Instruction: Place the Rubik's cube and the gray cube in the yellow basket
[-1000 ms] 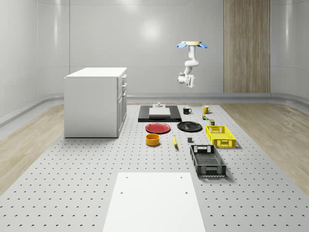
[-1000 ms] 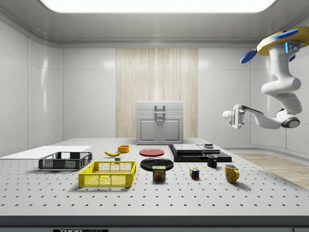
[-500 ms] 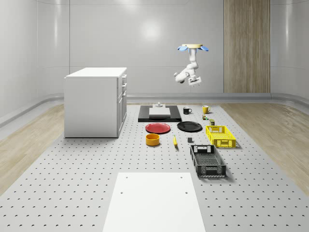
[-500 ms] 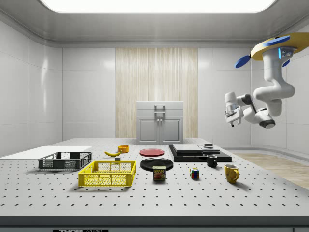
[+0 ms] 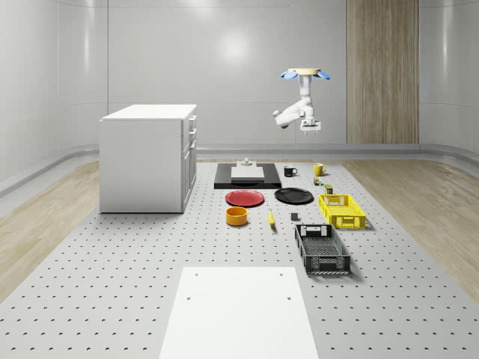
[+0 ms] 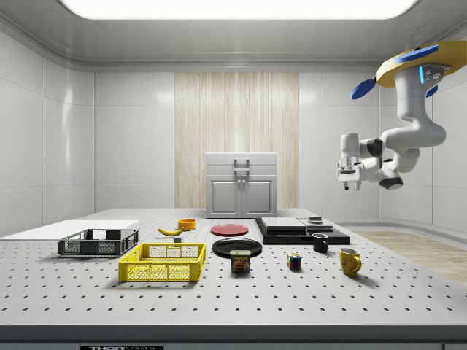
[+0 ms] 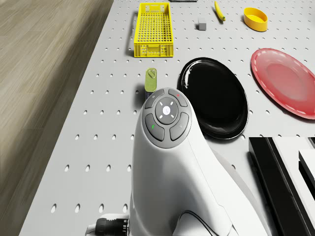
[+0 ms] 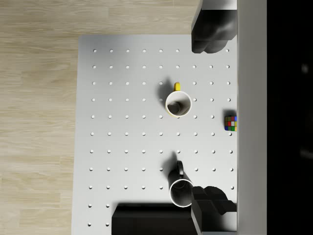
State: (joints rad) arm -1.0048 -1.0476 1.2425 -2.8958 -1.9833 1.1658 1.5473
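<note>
1. Meanwhile, since a second ago the arm has folded in under the drone (image 6: pixel 419 65). The tool (image 6: pixel 349 184), which then reached out level toward the side camera, now points straight down.
2. Over the same second the drone has shifted slightly toward the side view's left. It hovers high over the counter (image 6: pixel 292 306), at the end far from the whole-scene camera.
3. Nothing on the counter has moved.
4. Counted: one Rubik's cube (image 6: pixel 294 262) and one gray cube (image 7: pixel 202 23).
5. Two baskets: a yellow basket (image 6: pixel 162 271) and a black basket (image 6: pixel 98 243).
6. Two mugs: a yellow mug (image 6: pixel 349 261) and a black mug (image 6: pixel 320 243).
7. Two plates: a red plate (image 6: pixel 229 230) and a black plate (image 6: pixel 237 247).
8. One each: a yellow bowl (image 6: pixel 187 224), a banana (image 6: pixel 170 232) and a Spam can (image 6: pixel 240 261).
9. A white cabinet (image 6: pixel 241 186) stands on the counter, and a black slab (image 6: pixel 303 232) carries something white, possibly a scale.
10. In the wrist view the fingers (image 8: pixel 210 34) stand wide apart with nothing between them. The tool grips and touches nothing, and hangs high above the two mugs.
11. The Rubik's cube rests on the counter between the Spam can and the yellow mug, well apart from the yellow basket.
12. The gray cube sits on the counter just beside the yellow basket, outside it.
</note>
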